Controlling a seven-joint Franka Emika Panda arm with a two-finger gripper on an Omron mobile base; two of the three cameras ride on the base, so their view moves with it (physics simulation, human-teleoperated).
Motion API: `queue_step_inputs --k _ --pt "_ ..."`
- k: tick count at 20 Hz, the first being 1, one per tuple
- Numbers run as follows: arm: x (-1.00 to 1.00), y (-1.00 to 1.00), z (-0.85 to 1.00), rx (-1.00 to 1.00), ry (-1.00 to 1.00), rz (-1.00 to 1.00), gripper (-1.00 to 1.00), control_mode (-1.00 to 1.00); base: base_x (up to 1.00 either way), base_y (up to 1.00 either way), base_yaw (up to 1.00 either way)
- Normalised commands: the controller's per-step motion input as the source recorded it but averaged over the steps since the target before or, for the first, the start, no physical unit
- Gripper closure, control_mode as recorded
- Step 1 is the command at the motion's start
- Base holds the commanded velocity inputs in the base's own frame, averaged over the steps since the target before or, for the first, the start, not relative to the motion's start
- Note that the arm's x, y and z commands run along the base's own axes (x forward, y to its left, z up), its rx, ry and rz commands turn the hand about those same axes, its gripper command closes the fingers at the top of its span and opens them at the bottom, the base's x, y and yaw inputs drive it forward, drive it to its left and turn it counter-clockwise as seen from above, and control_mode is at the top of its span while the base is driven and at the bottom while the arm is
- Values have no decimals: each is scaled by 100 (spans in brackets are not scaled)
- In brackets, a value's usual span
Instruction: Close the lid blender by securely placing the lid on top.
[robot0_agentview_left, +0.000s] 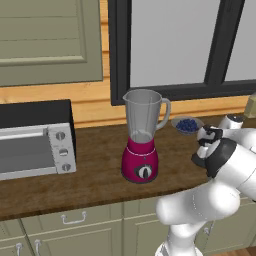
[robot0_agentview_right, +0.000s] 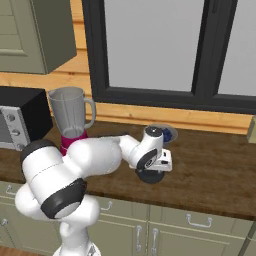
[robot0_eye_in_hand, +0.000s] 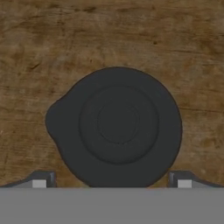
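One lid (robot0_eye_in_hand: 117, 127) lies flat, spout tab pointing hand-view left.

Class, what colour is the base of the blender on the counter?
Magenta, with a black-and-white dial; the blender base shows best in the left base view.

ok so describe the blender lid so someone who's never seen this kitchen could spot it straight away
Start at the wooden counter under the big dark-framed window. To the right of the magenta blender, in front of the small bowl of blueberries, the lid lies flat on the wood, right under the open tool. It is a flat, round, dark grey cap with raised rings and a small side tab.
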Motion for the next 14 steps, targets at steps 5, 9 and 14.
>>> queue_step_inputs --k 5,9,14 --pt "15 0 -22 0 0 3 -100 -100 0 0 0" --pt "14 0 -21 0 0 2 -100 -100 0 0 0" --pt "14 0 -18 0 0 2 -100 -100 0 0 0"
